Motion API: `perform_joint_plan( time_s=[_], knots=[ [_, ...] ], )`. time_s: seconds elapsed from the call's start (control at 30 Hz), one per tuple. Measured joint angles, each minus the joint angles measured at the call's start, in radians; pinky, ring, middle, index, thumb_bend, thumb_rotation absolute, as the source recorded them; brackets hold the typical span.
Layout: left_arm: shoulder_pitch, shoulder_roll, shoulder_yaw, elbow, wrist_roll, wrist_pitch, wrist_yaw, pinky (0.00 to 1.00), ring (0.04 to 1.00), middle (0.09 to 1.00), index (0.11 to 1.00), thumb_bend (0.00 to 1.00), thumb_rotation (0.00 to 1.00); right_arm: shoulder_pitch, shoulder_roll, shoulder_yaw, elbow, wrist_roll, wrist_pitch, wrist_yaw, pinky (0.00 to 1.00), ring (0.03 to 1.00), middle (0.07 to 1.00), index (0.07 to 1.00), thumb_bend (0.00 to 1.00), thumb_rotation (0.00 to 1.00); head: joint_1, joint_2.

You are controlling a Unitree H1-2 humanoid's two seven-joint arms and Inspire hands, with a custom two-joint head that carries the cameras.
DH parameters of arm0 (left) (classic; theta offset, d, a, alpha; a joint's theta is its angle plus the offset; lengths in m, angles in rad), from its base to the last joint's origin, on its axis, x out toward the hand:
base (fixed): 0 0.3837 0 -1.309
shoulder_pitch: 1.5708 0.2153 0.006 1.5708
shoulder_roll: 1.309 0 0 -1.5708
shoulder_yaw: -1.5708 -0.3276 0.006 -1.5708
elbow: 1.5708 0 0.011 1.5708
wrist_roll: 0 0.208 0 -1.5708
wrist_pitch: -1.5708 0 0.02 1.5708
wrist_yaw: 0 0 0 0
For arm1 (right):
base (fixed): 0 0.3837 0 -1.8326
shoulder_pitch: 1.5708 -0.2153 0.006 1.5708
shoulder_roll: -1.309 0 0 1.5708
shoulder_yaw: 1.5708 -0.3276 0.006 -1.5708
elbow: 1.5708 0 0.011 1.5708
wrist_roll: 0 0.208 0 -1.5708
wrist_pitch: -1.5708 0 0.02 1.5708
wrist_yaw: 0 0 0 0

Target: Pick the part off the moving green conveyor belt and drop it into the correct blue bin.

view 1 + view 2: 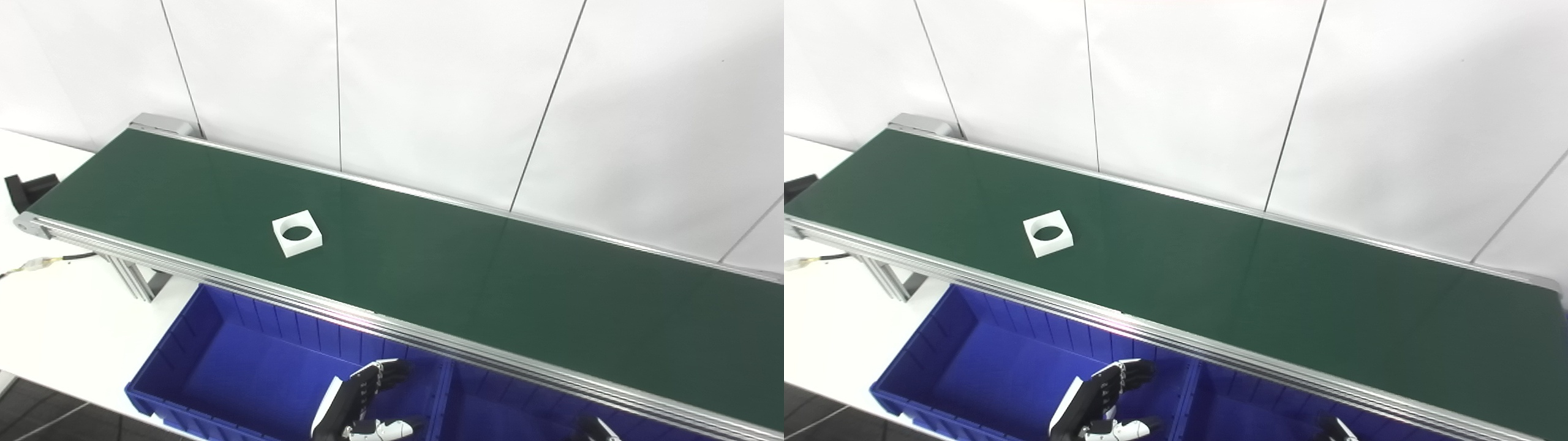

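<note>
While the part (297,232) lies flat on the green conveyor belt (429,263), toward its left half and well clear of both aluminium rails, neither hand has reached it. It is a small white square block with a large round hole through its middle, so what remains is a thin frame with four flat outer walls. It looks like rigid plastic, probably light and not fragile, though its smooth faces could slip under a loose pinch. The best hold, by this reading, is across two opposite outer walls, or with one finger hooked into the hole and the thumb on an outside wall; pressing on a corner would likely spin it on the belt.

The left hand (361,401) hovers low over the left blue bin (184,343), below the belt's near rail, its fingers (386,372) spread apart and gently curled, holding nothing. Only a sliver of the right hand (595,429) shows at the bottom edge above the right blue bin (490,410), too little to tell how its fingers stand. Both bins sit on the white worktop (55,318) under the belt's front edge.
</note>
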Motion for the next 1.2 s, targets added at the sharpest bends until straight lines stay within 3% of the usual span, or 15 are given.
perform_joint_plan(
  time_s=[0.37, 0.67, 0.93, 1.1, 1.2],
  knots=[
    [0.009, 0.014, 0.020, -0.002, -0.030, 0.000, -0.031, 0.83, 0.784, 0.772, 0.731, 0.54, 0.00, 0.006, 0.006, 0.019, -0.028, -0.005, 0.000, -0.007, 0.67, 0.758, 0.809, 0.792, 0.59, 0.00, -0.094, 0.028],
    [0.000, 0.066, 0.026, -0.010, -0.119, 0.000, -0.188, 0.76, 0.729, 0.754, 0.727, 0.59, 0.00, 0.006, 0.007, 0.044, -0.041, -0.042, 0.000, -0.055, 0.66, 0.760, 0.813, 0.789, 0.63, 0.00, -0.152, 0.044],
    [-0.031, 0.077, 0.038, -0.128, -0.178, -0.002, -0.258, 0.72, 0.686, 0.717, 0.712, 0.57, 0.00, 0.008, 0.015, 0.050, -0.048, -0.063, 0.000, -0.079, 0.67, 0.747, 0.790, 0.777, 0.67, 0.00, -0.189, 0.048],
    [-0.056, 0.094, 0.058, -0.218, -0.225, -0.005, -0.314, 0.65, 0.655, 0.703, 0.720, 0.64, 0.01, 0.003, 0.017, 0.055, -0.048, -0.082, 0.000, -0.105, 0.67, 0.744, 0.788, 0.774, 0.67, 0.00, -0.189, 0.046],
    [-0.071, 0.101, 0.068, -0.276, -0.263, -0.004, -0.323, 0.66, 0.651, 0.706, 0.730, 0.67, 0.02, 0.000, 0.017, 0.055, -0.048, -0.078, 0.000, -0.111, 0.67, 0.747, 0.791, 0.772, 0.67, 0.00, -0.189, 0.046]
  ],
)
